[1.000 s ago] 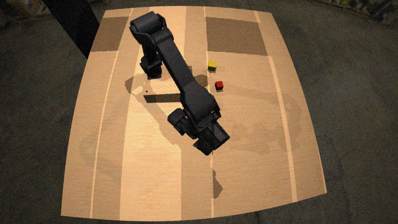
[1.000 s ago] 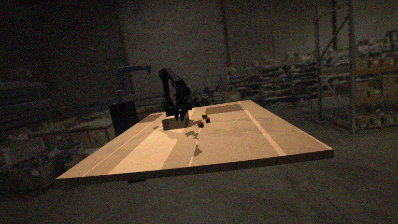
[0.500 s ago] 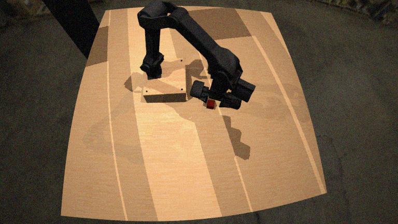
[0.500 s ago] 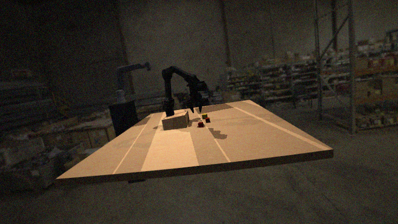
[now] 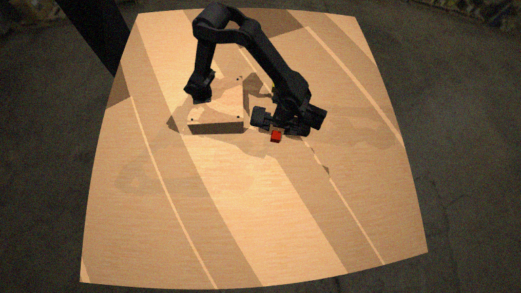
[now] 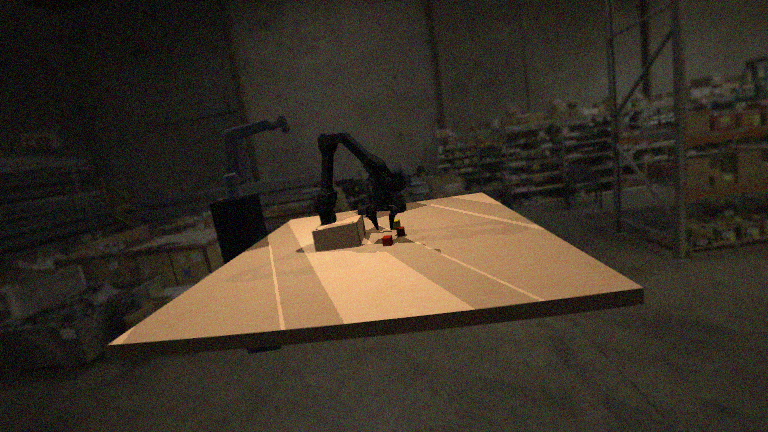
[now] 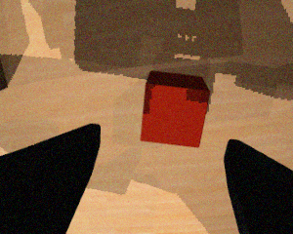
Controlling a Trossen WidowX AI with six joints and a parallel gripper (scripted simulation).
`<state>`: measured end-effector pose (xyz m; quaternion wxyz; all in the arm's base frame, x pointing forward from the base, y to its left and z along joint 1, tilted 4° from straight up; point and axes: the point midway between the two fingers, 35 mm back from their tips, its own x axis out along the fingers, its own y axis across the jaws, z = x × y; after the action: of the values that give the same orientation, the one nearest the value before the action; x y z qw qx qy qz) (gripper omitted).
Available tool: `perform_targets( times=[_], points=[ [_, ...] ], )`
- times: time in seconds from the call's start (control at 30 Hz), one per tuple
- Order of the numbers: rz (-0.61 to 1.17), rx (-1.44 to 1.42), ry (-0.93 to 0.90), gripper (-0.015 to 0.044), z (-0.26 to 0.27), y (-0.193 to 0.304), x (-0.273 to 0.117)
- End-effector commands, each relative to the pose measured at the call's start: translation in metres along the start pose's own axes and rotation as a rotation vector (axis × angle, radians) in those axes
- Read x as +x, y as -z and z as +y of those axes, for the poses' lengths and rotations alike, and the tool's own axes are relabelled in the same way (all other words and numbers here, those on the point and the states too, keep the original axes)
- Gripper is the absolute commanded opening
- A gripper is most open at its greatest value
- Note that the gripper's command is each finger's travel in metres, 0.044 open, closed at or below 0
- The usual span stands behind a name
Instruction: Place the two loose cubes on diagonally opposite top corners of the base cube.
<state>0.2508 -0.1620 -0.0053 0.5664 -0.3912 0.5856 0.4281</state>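
Observation:
The yellow cube (image 5: 273, 87) (image 6: 396, 223) stands behind the two red cubes, partly hidden by the arm in the top view. The front red cube (image 5: 275, 136) (image 6: 387, 240) stands on the table. The other red cube (image 6: 400, 231) stands behind it to the right in the exterior view and is hidden by the arm in the top view. My gripper (image 5: 277, 125) (image 6: 384, 228) (image 7: 164, 142) is open and above the table, with nothing held. The wrist view shows one red cube (image 7: 173, 114) between and beyond the fingertips, slightly turned; it appears to be the front one.
The wooden mounting block (image 5: 226, 117) (image 6: 339, 236) under the arm's base stands left of the cubes. The table (image 5: 253, 205) (image 6: 317, 285) has strong bands of light and shadow. A dark pillar (image 5: 80, 9) stands beyond the table's back left edge.

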Motion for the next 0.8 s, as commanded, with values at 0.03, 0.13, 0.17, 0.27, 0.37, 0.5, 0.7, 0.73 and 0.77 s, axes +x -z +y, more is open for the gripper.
perform_targets(
  times=[0.03, 0.13, 0.17, 0.27, 0.37, 0.5, 0.7, 0.73, 0.77],
  points=[
    [0.002, -0.005, 0.02, 0.0265, -0.003, 0.0, 0.008],
    [0.002, -0.005, 0.02, 0.0265, -0.003, 0.0, 0.016],
    [0.002, -0.005, 0.02, 0.0265, -0.003, 0.0, 0.016],
    [0.002, -0.005, 0.02, 0.0265, -0.003, 0.0, 0.02],
    [0.002, -0.005, 0.02, 0.0265, -0.003, 0.0, 0.025],
    [0.002, -0.005, 0.02, 0.0265, -0.003, 0.0, 0.031],
    [0.002, -0.005, 0.02, 0.0265, -0.003, 0.0, 0.041],
    [0.002, -0.005, 0.02, 0.0265, -0.003, 0.0, 0.043],
    [0.002, -0.005, 0.02, 0.0265, -0.003, 0.0, 0.045]
  ],
)
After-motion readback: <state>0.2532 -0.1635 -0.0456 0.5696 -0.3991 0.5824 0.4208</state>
